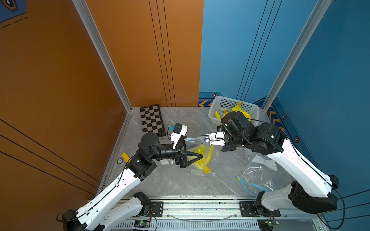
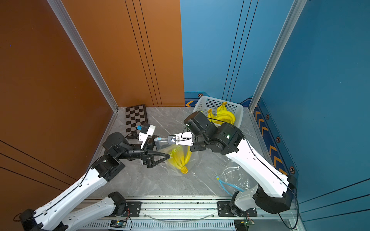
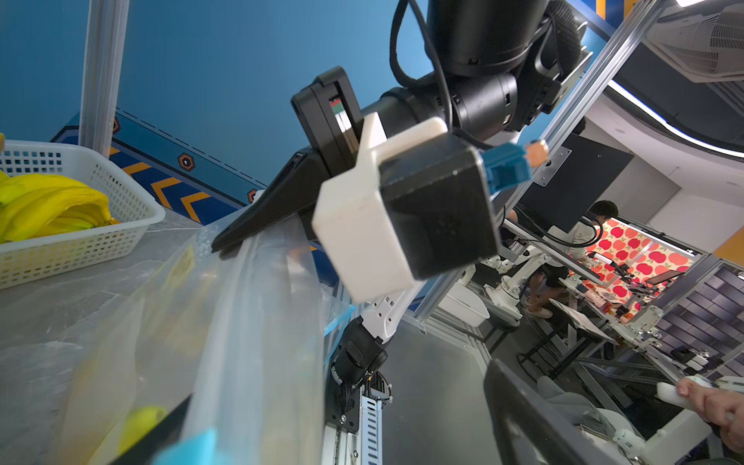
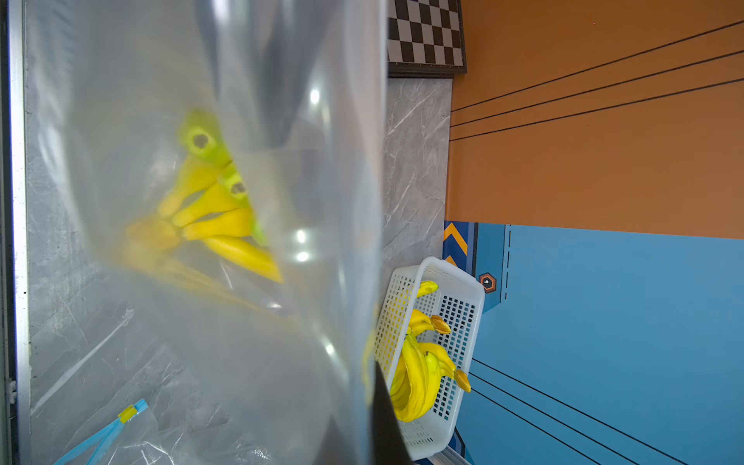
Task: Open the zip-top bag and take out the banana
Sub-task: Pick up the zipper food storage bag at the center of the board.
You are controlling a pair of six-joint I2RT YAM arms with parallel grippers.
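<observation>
Pinching the top edge of the clear bag (image 1: 194, 143), the right gripper (image 3: 229, 239) holds it up over the worktop (image 1: 180, 186); the banana bunch (image 4: 217, 201) sits inside, and the left gripper (image 1: 201, 156) is released, jaws wide, close beside.

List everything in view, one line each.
zip-top bag: one, clear, blue zip, table centre
banana bunch: one, yellow, inside that bag
basket: one, white, far right corner
basket bananas: several bunches, yellow, in basket
chessboard: one, black-and-white, far left corner
empty bag: at least one, clear, near right
table: one, grey marble
left gripper: one, black, open at the bag
right gripper: one, black, shut on the bag's top edge
</observation>
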